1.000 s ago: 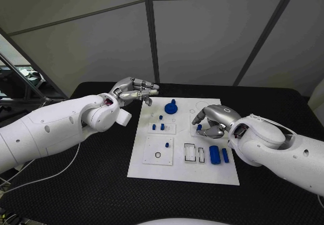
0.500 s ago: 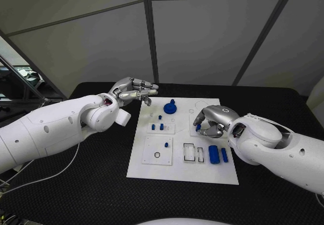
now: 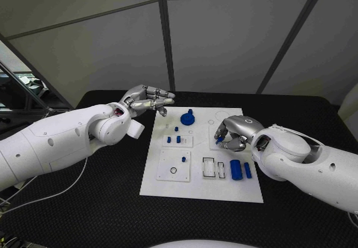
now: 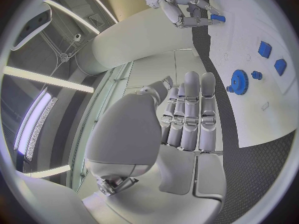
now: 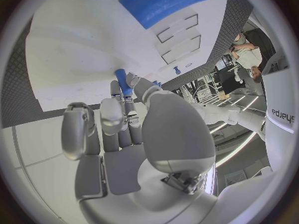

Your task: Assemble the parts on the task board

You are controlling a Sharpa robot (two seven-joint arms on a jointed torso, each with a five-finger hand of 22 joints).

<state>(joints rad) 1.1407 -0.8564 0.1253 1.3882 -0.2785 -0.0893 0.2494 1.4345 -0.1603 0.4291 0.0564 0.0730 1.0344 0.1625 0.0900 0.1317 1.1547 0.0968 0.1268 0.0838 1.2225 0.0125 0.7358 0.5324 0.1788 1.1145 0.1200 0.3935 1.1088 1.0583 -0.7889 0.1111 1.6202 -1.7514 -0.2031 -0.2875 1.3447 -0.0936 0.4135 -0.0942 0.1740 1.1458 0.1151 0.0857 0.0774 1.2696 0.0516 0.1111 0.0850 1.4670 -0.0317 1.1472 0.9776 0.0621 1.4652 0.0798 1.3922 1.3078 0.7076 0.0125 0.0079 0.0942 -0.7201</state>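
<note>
From the head view, your right hand (image 3: 233, 133) pinches a small blue peg (image 3: 219, 139) over the task board (image 3: 203, 183). Your left hand (image 3: 149, 99) hangs beside it, fingers curled on nothing. Your right wrist view shows fingers (image 5: 122, 109) clamped on the peg (image 5: 122, 82).

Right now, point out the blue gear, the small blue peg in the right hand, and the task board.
blue gear (image 3: 188, 119): head view, middle of its round face.
small blue peg (image 5: 122, 82): right wrist view, its shaft between the fingertips.
right hand (image 3: 235, 133): head view, back of the hand.
task board (image 3: 201, 192): head view, bare near edge.
</note>
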